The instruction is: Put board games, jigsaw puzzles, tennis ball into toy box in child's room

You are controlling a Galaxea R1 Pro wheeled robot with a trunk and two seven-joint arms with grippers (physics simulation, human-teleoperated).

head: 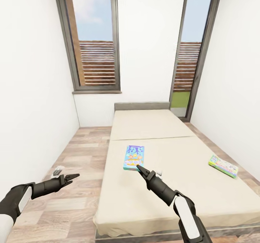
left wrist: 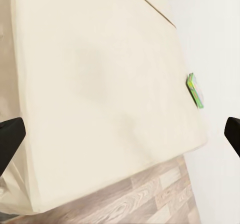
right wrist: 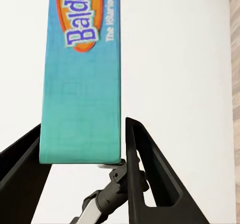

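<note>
On the beige bed (head: 151, 127) lies one board game. The blue-purple board game (head: 133, 157) is held up over the bed by my right gripper. My right gripper (head: 138, 167) is at its near edge, close to the right corner. In the right wrist view the teal box (right wrist: 82, 84) fills the gap of the right gripper (right wrist: 82, 126), both fingers (right wrist: 145, 169) against its sides. The green-edged board game (head: 223, 165) sits by the bed's right edge, and the left wrist view has the green-edged game (left wrist: 196, 90) at the mattress (left wrist: 100, 84) rim. My left gripper (head: 73, 178) hangs open over the floor left of the bed, its fingers (left wrist: 10, 136) wide apart.
White walls stand close on both sides. A tall window (head: 94, 40) and a glass door (head: 189, 51) are behind the headboard. A strip of wooden floor (head: 83, 156) runs along the bed's left side, with a small grey object (head: 57, 170) on it by the wall.
</note>
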